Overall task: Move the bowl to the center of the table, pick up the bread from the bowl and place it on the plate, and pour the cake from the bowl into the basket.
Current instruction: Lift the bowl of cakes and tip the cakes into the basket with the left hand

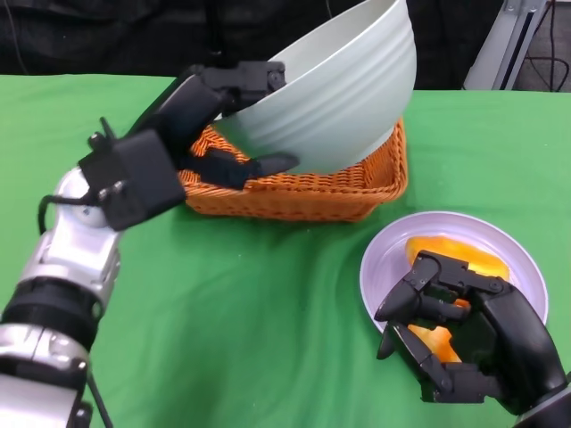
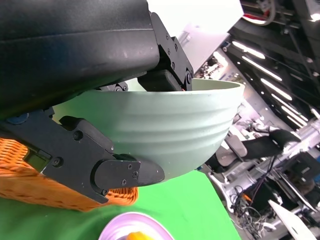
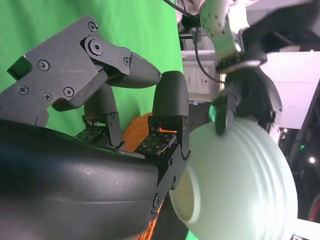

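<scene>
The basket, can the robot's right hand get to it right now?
Probably not easily. The bowl, tipped up in the left hand, covers most of the basket, and the right hand is over the plate with the bread.

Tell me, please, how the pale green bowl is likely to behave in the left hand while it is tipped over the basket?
The bowl probably stays stiff: its ribbed wall shows no flex where the left hand grips its rim. Its smooth, glossy surface may be slippery against the fingers. Tilted steeply over the basket and held only at one edge, it could twist or slide out.
</scene>
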Robot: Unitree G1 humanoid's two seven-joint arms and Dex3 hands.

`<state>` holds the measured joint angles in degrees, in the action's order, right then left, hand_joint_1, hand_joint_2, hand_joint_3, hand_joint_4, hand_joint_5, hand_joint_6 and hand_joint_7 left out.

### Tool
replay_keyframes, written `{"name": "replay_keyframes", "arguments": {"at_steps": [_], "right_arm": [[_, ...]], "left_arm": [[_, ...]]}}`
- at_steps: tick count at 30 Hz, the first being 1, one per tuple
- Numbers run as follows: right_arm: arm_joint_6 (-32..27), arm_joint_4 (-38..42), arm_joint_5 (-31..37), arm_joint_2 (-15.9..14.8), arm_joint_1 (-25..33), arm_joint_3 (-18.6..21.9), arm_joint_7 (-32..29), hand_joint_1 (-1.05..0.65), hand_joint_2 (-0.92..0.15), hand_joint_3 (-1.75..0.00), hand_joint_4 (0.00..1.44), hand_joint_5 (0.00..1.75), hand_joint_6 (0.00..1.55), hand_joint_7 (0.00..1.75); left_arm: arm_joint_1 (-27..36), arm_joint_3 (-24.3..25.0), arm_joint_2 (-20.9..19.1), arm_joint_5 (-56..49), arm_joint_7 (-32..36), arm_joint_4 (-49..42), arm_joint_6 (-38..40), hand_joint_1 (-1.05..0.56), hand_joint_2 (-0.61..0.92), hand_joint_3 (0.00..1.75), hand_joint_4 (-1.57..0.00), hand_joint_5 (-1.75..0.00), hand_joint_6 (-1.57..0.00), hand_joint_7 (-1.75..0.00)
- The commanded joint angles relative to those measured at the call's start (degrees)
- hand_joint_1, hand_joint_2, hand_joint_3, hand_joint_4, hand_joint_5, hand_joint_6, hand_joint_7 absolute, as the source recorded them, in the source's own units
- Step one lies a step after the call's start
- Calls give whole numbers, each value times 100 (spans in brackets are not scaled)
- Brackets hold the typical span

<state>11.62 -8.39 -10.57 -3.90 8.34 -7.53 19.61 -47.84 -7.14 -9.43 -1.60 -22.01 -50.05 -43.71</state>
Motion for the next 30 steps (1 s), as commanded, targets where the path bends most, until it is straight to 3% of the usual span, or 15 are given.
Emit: {"name": "replay_keyframes", "arguments": {"at_steps": [1,7,13,19,24,29,30], "right_arm": [[87,77,56,-16,15,-7,7,-11,-49,-103,66,148,65,124],[76,128,37,-16,47,-24,32,-9,-50,-102,65,149,64,124],[169,195,88,-30,69,-21,35,-8,-51,-101,64,149,64,124],[160,154,124,-64,120,-5,71,-8,-51,-101,63,150,63,123],[181,170,128,-64,142,2,117,-8,-51,-101,62,150,63,124],[166,147,142,-69,177,6,124,-8,-52,-100,62,151,63,124],[158,132,155,-75,189,7,118,-7,-52,-100,62,150,63,124]], "left_arm": [[-483,149,111,-100,278,-406,-104,-22,85,55,-79,-154,-77,-112],[-935,333,453,-133,551,-1110,170,-22,85,57,-80,-157,-76,-121],[-1211,755,815,296,255,-1433,718,-22,81,70,-82,-163,-73,-137],[-1391,1284,1110,873,10,-1512,1543,-26,65,96,-79,-167,-71,-146],[-1496,1745,1269,1365,-110,-1560,2287,-23,56,110,-78,-167,-72,-144],[-1567,2030,1335,1615,-66,-1612,2823,-22,56,110,-77,-171,-73,-144],[-1585,2105,1350,1681,-58,-1637,2936,-20,61,103,-77,-170,-72,-145]]}}
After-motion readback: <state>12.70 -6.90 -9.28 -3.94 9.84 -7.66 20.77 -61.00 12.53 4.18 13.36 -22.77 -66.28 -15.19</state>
